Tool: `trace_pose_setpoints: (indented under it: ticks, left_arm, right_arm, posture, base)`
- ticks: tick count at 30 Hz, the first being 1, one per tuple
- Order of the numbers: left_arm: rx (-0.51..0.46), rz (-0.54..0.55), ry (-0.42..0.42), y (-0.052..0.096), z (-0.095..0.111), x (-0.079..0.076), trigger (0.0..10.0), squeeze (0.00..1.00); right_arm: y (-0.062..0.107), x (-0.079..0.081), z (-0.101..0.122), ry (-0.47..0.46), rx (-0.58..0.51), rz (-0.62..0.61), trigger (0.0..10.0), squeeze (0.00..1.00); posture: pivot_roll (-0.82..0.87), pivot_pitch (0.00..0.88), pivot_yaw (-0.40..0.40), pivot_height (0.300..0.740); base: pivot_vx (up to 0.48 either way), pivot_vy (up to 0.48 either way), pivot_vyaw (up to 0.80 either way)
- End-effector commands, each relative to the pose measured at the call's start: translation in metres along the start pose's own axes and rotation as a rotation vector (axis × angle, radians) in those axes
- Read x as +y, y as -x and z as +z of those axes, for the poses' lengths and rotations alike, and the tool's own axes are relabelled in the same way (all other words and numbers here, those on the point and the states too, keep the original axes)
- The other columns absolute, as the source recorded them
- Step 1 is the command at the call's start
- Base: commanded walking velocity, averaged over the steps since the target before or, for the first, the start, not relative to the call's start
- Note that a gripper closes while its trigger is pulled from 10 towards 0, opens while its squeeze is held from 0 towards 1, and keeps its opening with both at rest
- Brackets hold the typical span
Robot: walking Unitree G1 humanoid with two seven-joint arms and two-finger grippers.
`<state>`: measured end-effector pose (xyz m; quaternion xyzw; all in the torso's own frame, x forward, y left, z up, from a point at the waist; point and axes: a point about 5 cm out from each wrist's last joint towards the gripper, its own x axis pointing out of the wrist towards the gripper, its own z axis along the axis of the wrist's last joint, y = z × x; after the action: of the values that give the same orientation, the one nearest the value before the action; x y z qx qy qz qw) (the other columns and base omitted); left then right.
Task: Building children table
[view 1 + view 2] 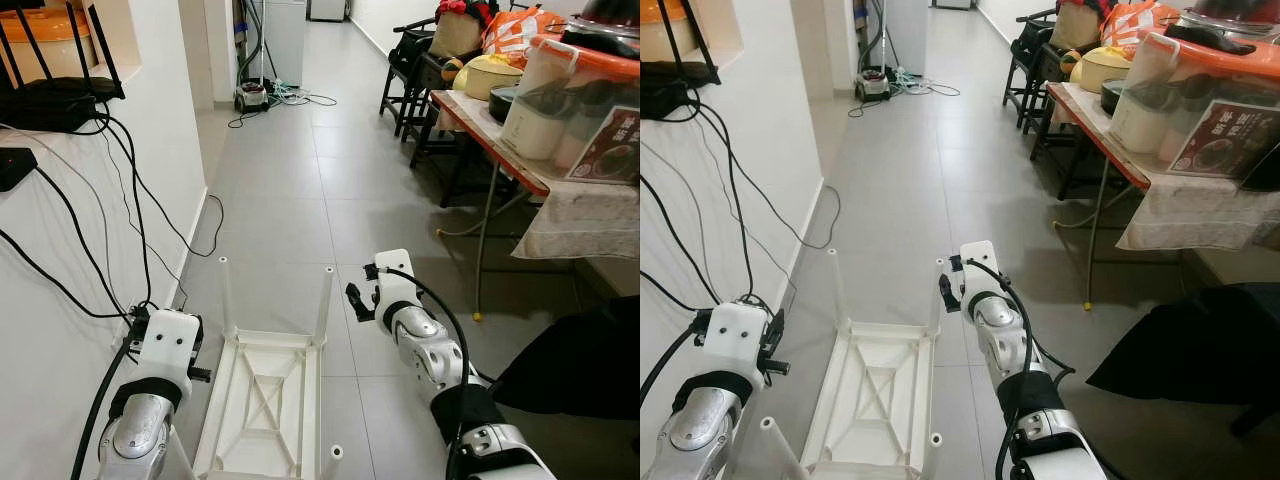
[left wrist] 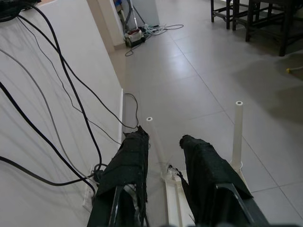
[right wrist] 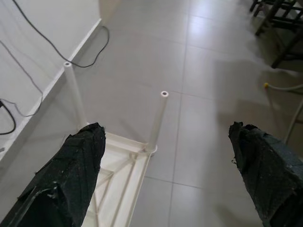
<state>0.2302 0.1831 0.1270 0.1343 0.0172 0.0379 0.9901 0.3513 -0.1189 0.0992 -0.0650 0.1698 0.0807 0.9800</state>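
Note:
A white plastic children's table (image 1: 262, 400) lies upside down on the grey tiled floor by the wall. Its thin white legs (image 1: 325, 300) point straight up. My left gripper (image 2: 163, 142) hovers over the wall-side edge of the table. It is open by a narrow gap with nothing between its black fingers (image 2: 125, 175). My right gripper (image 1: 358, 300) is just right of the far right leg (image 3: 158, 118), apart from it. It is wide open and empty, its fingers (image 3: 71, 175) spread far apart.
The white wall on the left carries black cables (image 1: 120, 220) and a router (image 1: 50, 95) on a ledge. On the right are a table (image 1: 500, 150) loaded with containers, dark chairs (image 1: 415, 80) and a dark bundle (image 1: 580, 370). The corridor floor (image 1: 290, 200) ahead is open.

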Motion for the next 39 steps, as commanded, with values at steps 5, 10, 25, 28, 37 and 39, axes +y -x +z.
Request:
trace_pose_setpoints:
  ticks: [5, 10, 25, 28, 37, 39]
  left_arm:
    - [0.026, -0.008, -0.027, 0.001, -0.006, 0.000, 10.0, 0.00]
    - [0.028, -0.007, -0.031, 0.002, -0.007, 0.001, 10.0, 0.00]
    - [0.030, 0.004, -0.044, 0.005, -0.007, 0.006, 10.0, 0.00]
    - [0.031, 0.011, -0.056, 0.006, -0.008, 0.010, 10.0, 0.00]
    - [0.031, 0.037, -0.084, 0.011, -0.009, 0.018, 10.0, 0.00]
    - [0.033, 0.048, -0.093, 0.015, -0.010, 0.021, 10.0, 0.00]
  right_arm:
    - [0.000, 0.009, 0.009, 0.023, -0.034, 0.045, 10.0, 0.00]
    - [0.001, 0.013, 0.010, 0.039, -0.046, 0.068, 10.0, 0.00]
    - [0.013, 0.032, 0.016, 0.094, -0.114, 0.271, 10.0, 0.00]
    - [0.018, 0.033, 0.018, 0.111, -0.129, 0.344, 10.0, 0.00]
    - [0.026, 0.019, 0.028, 0.172, -0.173, 0.354, 10.0, 0.00]
    - [0.031, 0.014, 0.026, 0.183, -0.194, 0.336, 10.0, 0.00]
  posture:
    - [0.10, 0.000, -0.090, 0.706]
    - [0.10, 0.000, -0.090, 0.691]
    - [0.10, 0.000, -0.087, 0.621]
    - [0.10, 0.000, -0.090, 0.606]
    - [0.09, 0.000, -0.100, 0.576]
    - [0.10, 0.000, -0.104, 0.571]
  base:
    - [0.000, 0.000, 0.00]
    - [0.000, 0.000, 0.00]
    - [0.000, 0.000, 0.00]
    - [0.000, 0.000, 0.00]
    - [0.000, 0.000, 0.00]
    - [0.000, 0.000, 0.00]
